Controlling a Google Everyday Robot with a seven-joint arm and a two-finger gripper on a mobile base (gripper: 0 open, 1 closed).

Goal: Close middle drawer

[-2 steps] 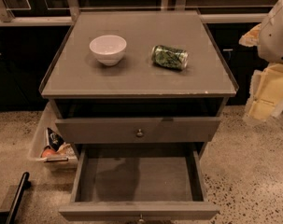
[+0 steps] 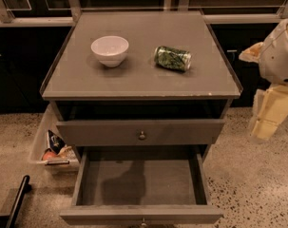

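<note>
The middle drawer [image 2: 141,179] is pulled far out of the grey-brown cabinet and shows an empty inside. Its flat front [image 2: 110,214] lies at the bottom edge of the view, with its small round knob [image 2: 143,221] just in sight. The top drawer [image 2: 181,132] above it has a taller front with a knob and stands slightly out. The lowest drawer is hidden under the open one. My gripper [image 2: 269,112], cream-coloured below the white arm [image 2: 280,53], hangs to the right of the cabinet, apart from it, higher than the cabinet top.
On the cabinet top [image 2: 77,82] stand a white bowl [image 2: 110,50] and a green can [image 2: 172,58] lying on its side. A clear bin of snacks [image 2: 51,151] sits on the floor to the left. A black bar [image 2: 17,201] lies at bottom left. Speckled floor [image 2: 257,184] is to the right.
My gripper has dropped a little lower beside the cabinet's right side. The drawers, bowl and can have not moved.
</note>
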